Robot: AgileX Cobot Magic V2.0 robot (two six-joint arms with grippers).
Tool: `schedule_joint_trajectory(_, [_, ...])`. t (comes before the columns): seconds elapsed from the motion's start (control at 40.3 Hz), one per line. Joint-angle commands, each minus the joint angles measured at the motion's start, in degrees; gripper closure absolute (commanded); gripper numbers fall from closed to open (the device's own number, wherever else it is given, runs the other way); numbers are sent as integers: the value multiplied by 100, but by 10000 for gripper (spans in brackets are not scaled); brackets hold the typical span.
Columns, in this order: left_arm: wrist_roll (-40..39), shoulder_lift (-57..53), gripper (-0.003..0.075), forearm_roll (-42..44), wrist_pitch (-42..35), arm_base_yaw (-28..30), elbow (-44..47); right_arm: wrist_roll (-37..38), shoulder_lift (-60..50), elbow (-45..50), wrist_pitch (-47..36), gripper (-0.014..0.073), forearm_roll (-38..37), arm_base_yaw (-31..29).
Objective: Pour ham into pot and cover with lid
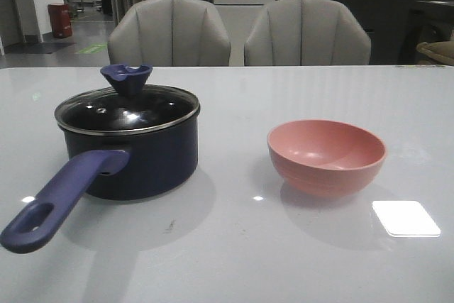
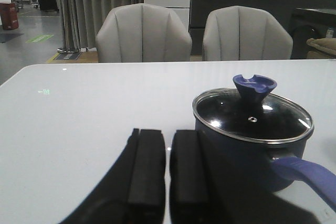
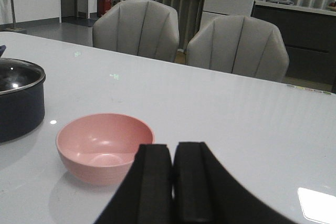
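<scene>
Nearest the tabletop's point(image 1: 227, 260) front edge, both end effectors sit with fingers pressed nearly together, holding nothing: the left end effector point(image 2: 168, 182) just short of the pot point(image 1: 135, 157), the right end effector point(image 3: 173, 182) just short of the pink bowl point(image 1: 326, 157). The pot stands toward the left side, its long handle point(image 1: 60, 200) running to the front-left corner, so the left arm is the nearer one. The lid point(image 1: 128, 110) already rests on the pot's rim, knob point(image 1: 125, 78) up. The bowl looks empty; no ham is visible, presumably under the glass. Beyond stand two grey chairs point(image 1: 241, 33). No writing is legible
</scene>
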Motion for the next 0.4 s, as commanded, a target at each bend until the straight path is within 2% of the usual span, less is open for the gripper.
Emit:
schedule_joint_trajectory(0.0, [-15,-100,589,-51,-479,10,127,-5,-113,-28,-449,437,-67,-96])
schedule_joint_trajectory(0.149, [-15,-100,589,-51,-479,10,127,-5,-113,-28,-449,437,-67,-422])
schedule_joint_trajectory(0.372, [-15,-100,589,-51,-479,10,127,-5,-113,-28,-449,437,-67,-465])
